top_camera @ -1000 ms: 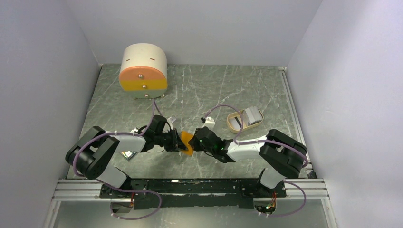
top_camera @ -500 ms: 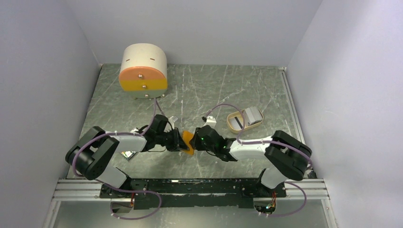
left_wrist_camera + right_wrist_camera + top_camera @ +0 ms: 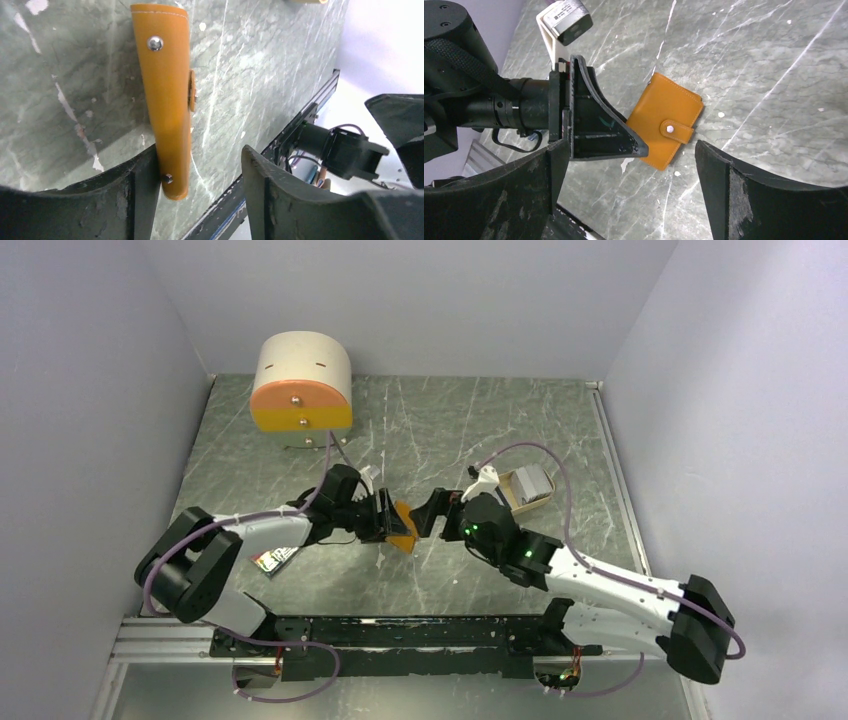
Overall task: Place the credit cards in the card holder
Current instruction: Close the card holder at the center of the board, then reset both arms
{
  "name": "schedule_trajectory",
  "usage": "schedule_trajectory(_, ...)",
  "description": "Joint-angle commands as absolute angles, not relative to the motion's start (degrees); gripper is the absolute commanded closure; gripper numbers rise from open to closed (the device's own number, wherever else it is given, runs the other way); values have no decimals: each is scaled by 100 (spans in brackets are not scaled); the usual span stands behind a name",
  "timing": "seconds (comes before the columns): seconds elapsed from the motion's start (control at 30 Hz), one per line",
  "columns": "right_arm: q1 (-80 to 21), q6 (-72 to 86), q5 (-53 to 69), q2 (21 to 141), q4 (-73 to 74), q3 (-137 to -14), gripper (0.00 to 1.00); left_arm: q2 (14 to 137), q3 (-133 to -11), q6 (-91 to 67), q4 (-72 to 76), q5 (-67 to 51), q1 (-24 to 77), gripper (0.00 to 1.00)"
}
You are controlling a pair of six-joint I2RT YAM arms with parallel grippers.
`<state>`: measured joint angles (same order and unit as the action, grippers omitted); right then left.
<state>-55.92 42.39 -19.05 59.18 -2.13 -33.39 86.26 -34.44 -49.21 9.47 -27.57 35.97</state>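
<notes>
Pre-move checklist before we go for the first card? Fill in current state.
1. Card holder open to take cards: not ok. It is folded shut, snap tab fastened.
2. Right gripper free: ok. Jaws wide open, nothing between them.
3. Left gripper holding the card holder: not ok. Jaws open, only one finger against its edge.
4. Cards available: ok. They sit in the tray behind the right arm; how many, cannot tell.
5. Card holder lying flat on the table: not ok.
</notes>
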Motion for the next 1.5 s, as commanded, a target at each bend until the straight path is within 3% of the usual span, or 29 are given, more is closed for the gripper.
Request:
schedule_trajectory(0.0, -5557, 3974, -2198, 5403, 299, -3382, 0, 8041, -3732, -4631, 136, -2105, 3643, 32)
schedule_trajectory(0.1, -5562, 3915, -2567, 5029, 418, -3294, 0, 7648, -3848, -4533, -309, -1740, 3647, 29)
schedule_trajectory(0.13, -5556, 3915, -2720, 4925, 478, -3271, 0, 7515, -3887, -4521, -472, -1626, 3646, 23)
schedule_trajectory(0.17, -5558, 3900, -2769, 4848, 522, -3266, 0, 7355, -3916, -4518, -627, -1497, 3647, 7)
schedule_trajectory(0.2, -5554, 3853, -2769, 4784, 549, -3275, 0, 7189, -3941, -4503, -765, -1358, 3647, 0)
schedule_trajectory(0.8, -5552, 3617, -3177, 4298, 1699, -4112, 0, 4646, -5233, -3492, -2838, 804, 3647, 1)
schedule_trajectory(1.13, -5553, 3485, -3218, 3643, 2110, -4473, 0, 3592, -5267, -3156, -2423, 385, 3647, 1)
schedule_trajectory(1.47, -5552, 3566, -3103, 3270, 2019, -4519, 0, 3505, -5099, -3190, -2412, 297, 3647, 1)
